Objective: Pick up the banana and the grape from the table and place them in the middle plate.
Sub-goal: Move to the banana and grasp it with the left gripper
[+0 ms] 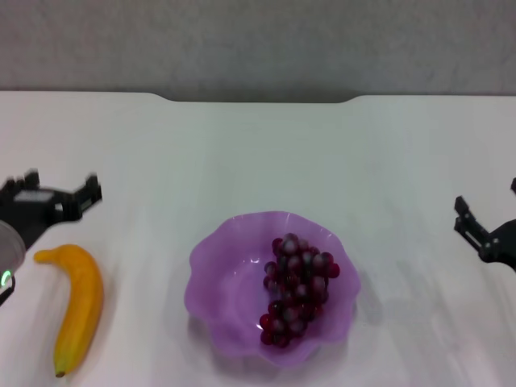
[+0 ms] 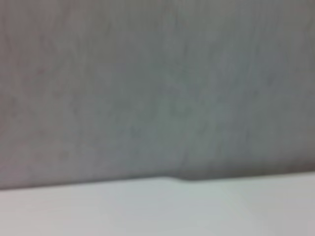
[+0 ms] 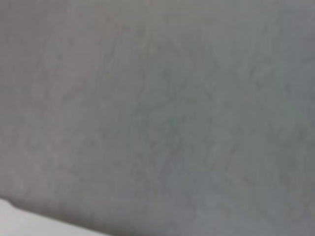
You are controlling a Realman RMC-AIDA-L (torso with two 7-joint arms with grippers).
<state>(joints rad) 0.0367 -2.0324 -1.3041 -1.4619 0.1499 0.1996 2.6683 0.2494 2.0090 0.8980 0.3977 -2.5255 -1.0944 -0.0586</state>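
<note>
The grape (image 1: 298,288) lies inside the plate (image 1: 218,274), toward its right half. The banana (image 1: 76,306) lies on the worktop (image 1: 266,153), left of the plate and apart from it, dark tip toward the near edge. The left claw (image 1: 60,190) hangs just beyond the banana's stem end, spread wide and empty. The right claw (image 1: 486,211) sits at the right edge, also wide and empty.

A bare robot test bench, most likely a lab.

A plain white table (image 1: 258,161) with a notched far edge stands against a blank grey wall (image 1: 258,40); black robot arms reach in from both sides, and nothing homely or shop-like surrounds the setup.
</note>
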